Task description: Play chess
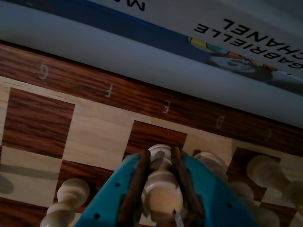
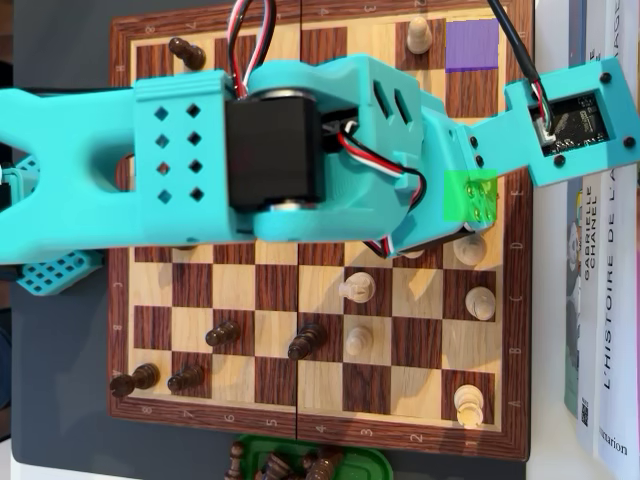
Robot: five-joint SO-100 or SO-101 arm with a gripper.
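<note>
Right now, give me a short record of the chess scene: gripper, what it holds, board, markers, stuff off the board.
gripper: closed around a piece, wrist view
held piece: light chess piece at the board's E-file edge
board: wooden chessboard, light and dark pieces scattered
markers: purple square, green square, overhead view
off board: books at right, green tray with dark pieces below
</note>
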